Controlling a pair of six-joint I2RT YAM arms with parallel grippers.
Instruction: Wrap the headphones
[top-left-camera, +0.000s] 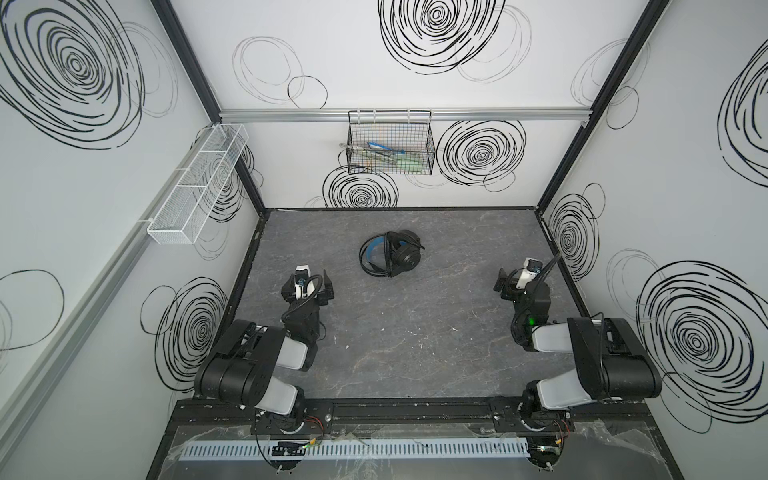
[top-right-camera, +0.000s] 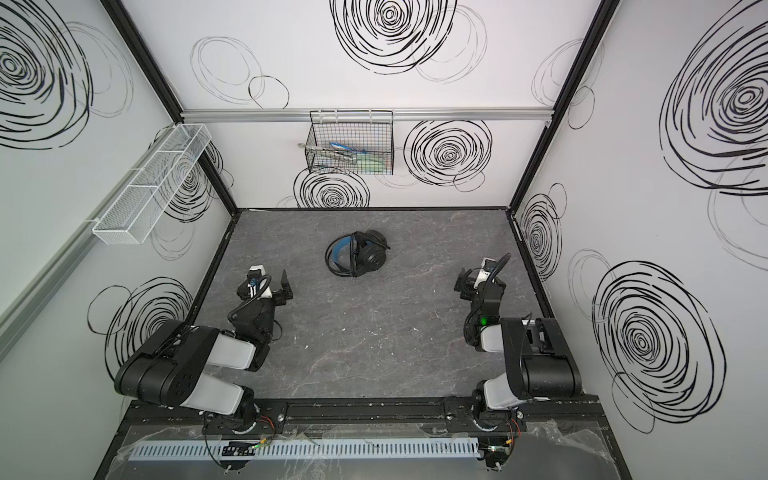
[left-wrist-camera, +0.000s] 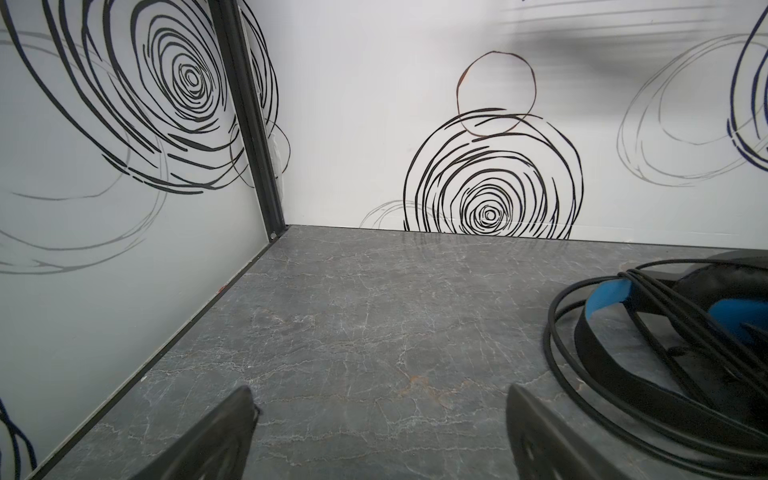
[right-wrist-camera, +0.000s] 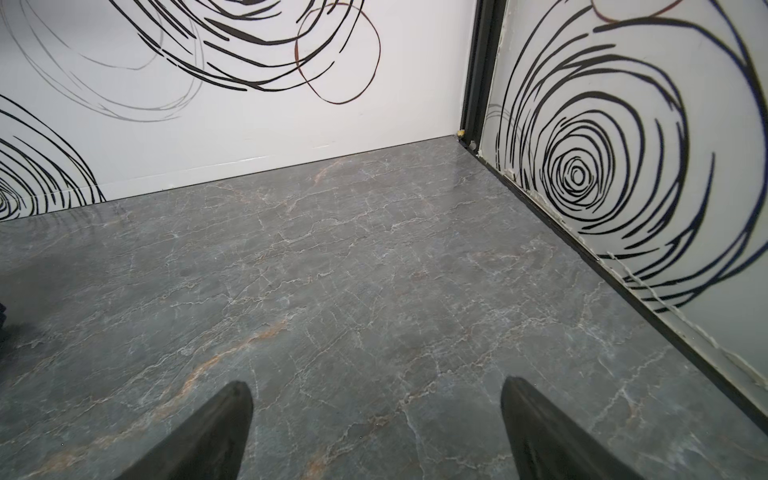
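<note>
Two tools sit low over the grey marbled counter (top-left-camera: 415, 340), one to each side, and neither carries anything. Seen from its wrist camera, the left tool (left-wrist-camera: 380, 395) has its jaws spread wide with only bare counter between them. The right tool (right-wrist-camera: 376, 386) is likewise released, jaws wide apart over bare surface near the right wall. Beyond the arms, toward the back wall and a little left of the middle, the headphones (top-left-camera: 390, 253) lie on the counter in both top views, well apart from either tool. One round black earcup (top-right-camera: 371, 259) faces up, and the blue inner strap (left-wrist-camera: 606, 297) curves away from it toward the left arm's side. The thin black cable (left-wrist-camera: 665, 316) is gathered at the headset (several strands cross over the blue strap in the left wrist view, and further loops lie on the counter around the band). It seems to be wound across the headband, though from above the strands are too fine to follow. On the back wall hangs a black wire basket (top-left-camera: 390, 145) holding a few items I cannot make out, and a white mesh tray (top-left-camera: 199, 183) is fixed to the left wall.
</note>
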